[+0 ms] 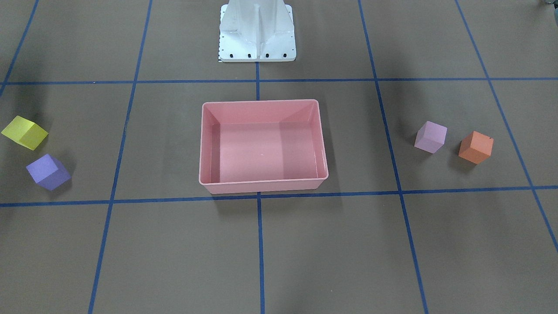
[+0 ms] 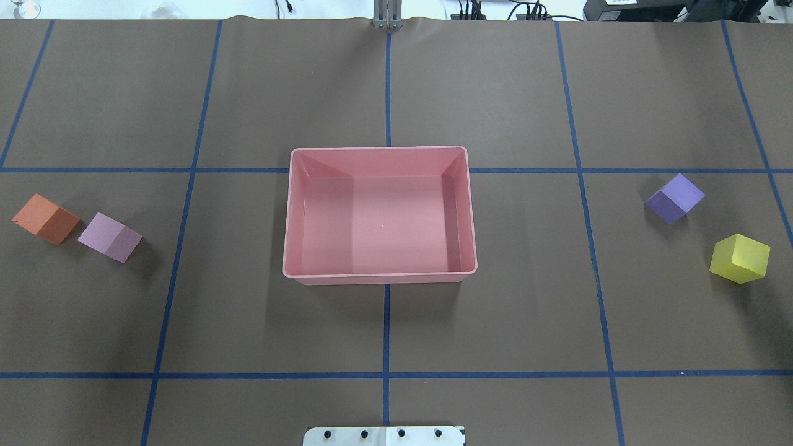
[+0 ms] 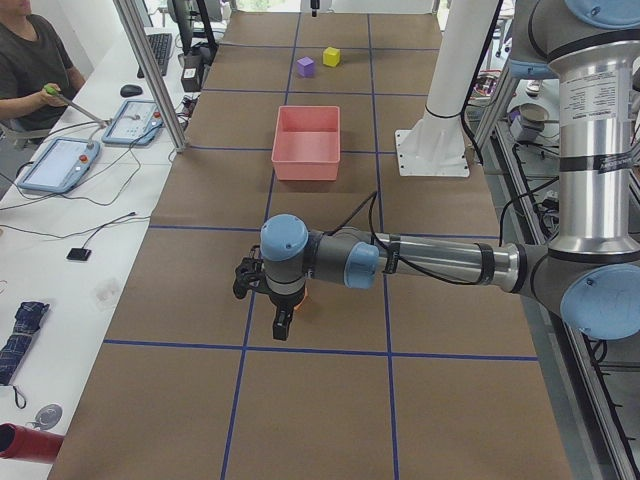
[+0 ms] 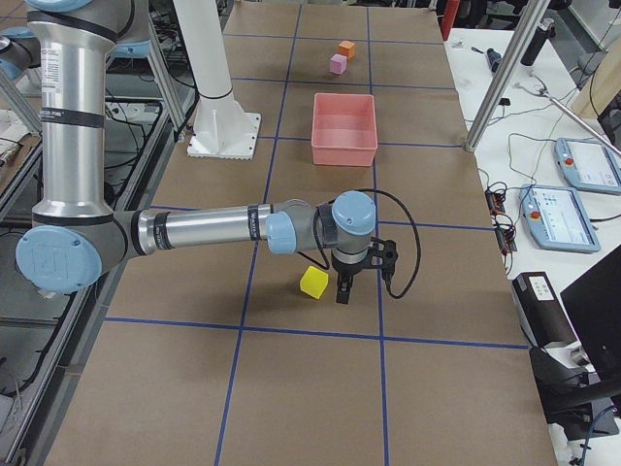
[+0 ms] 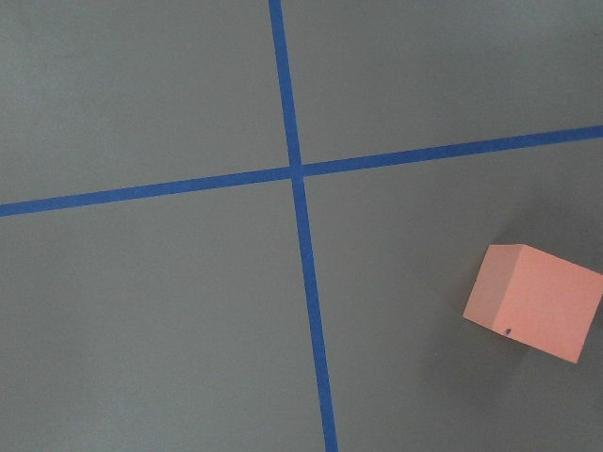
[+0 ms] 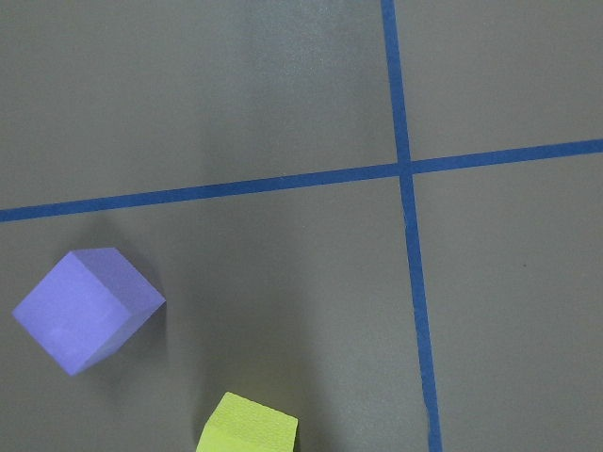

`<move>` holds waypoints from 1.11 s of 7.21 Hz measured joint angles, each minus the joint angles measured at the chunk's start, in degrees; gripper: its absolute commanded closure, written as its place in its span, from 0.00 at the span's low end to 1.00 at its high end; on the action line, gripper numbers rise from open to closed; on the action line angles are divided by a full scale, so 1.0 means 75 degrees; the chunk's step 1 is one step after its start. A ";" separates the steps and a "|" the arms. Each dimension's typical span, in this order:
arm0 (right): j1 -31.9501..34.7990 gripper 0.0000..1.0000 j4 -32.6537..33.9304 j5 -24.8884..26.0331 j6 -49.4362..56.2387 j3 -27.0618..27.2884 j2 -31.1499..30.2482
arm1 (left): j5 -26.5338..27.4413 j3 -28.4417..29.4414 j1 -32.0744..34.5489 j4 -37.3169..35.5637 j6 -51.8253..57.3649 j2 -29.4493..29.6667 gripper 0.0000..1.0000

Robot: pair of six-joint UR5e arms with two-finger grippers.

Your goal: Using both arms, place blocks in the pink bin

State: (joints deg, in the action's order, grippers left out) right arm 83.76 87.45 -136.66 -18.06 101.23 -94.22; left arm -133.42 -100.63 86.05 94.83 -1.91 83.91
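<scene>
The fingers' spread cannot be told on the left gripper [image 3: 283, 322], by the orange block [image 2: 46, 218], or the right gripper [image 4: 343, 289], by the yellow block [image 2: 740, 258]. Either skewed block could be clipped and knocked farther from the pink bin [image 2: 379, 149] at the desk's [image 2: 248, 322] middle.

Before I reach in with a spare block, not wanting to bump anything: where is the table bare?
Bare: between the pink bin and the pale lilac block, between the bin and the purple block, and along the bin's long sides. Crowded: both ends, the left arm by the orange block, the right arm by the yellow block.
</scene>
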 measured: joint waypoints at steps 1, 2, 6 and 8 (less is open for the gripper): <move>0.0000 0.00 0.0000 -0.0003 -0.0007 0.0001 0.0004 | 0.0000 0.0000 0.0000 0.0011 -0.0005 0.0003 0.00; 0.0000 0.00 0.0002 -0.0008 -0.0016 0.0000 0.0007 | -0.0003 0.0000 -0.0007 0.0044 -0.0011 0.0007 0.00; -0.0007 0.00 -0.0024 0.0001 -0.0008 -0.0052 0.0033 | -0.0016 0.0066 -0.0023 0.0110 -0.0004 -0.0031 0.00; -0.0011 0.00 -0.0493 -0.0036 0.0001 -0.0107 0.0009 | -0.0020 -0.0009 -0.0022 0.0114 -0.0014 -0.0080 0.00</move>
State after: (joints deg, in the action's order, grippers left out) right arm 83.68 83.75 -136.93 -18.05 100.43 -94.15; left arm -133.57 -100.70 85.88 95.69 -2.01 83.31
